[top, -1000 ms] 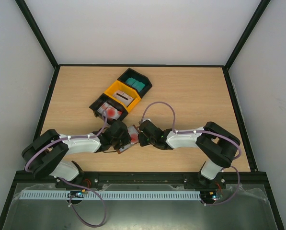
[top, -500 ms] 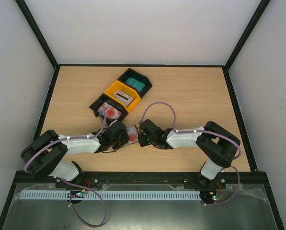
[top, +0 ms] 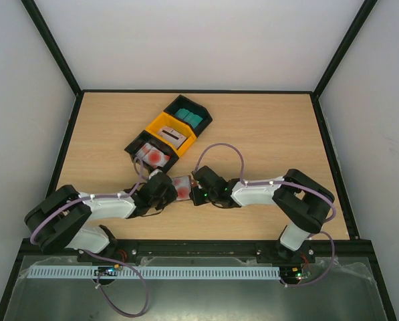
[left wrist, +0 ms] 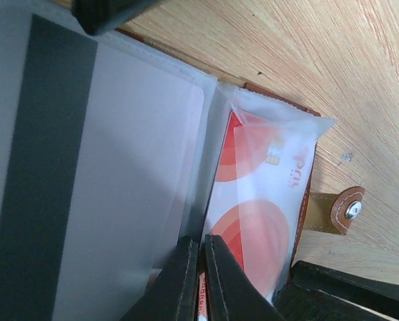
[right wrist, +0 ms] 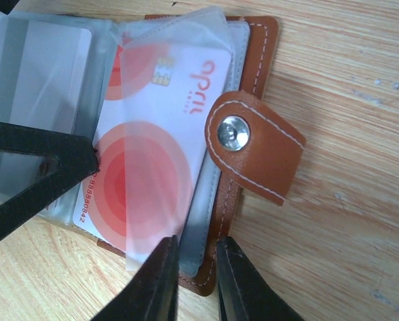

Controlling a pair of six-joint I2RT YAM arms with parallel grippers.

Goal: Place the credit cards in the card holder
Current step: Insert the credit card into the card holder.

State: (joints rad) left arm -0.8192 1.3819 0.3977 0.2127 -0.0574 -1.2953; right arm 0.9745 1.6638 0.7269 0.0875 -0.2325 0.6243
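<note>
Since a second ago: the card holder [top: 182, 187] has swung round to lie more level between the two arms and sits a little farther from the bases. The left gripper [left wrist: 199, 264] has drawn back toward its own side and the left elbow has dropped toward the table [top: 273, 134] edge.

- Card holder lies open on the wood, near the arms, just below the three bins [top: 160, 124].
- A white card with red circles [right wrist: 152, 167] sits under a clear sleeve [left wrist: 279, 134]. Its lower corner pokes out past the sleeve edge.
- A grey card with a dark stripe [left wrist: 119, 167] fills the neighbouring sleeve.
- Left gripper: closed tight, tips at the fold between the two sleeves. Whether a leaf is pinched there cannot be told.
- Right gripper [right wrist: 198, 267]: narrow, clamped across the holder's near edge, just beside the snap tab [right wrist: 252, 144].

Risks, as judged:
- The red card looks only part seated. Any tug on the sleeve could slide it back out or skew it.
- If the left tips pull sideways while the right grip is light, the holder may pivot or slip free.
- A hard pull could crease or tear the thin sleeve.
- The snap tab could flop over the pocket mouth and block the next card.
- More cards wait in the bins, including teal cards [top: 189, 119].
</note>
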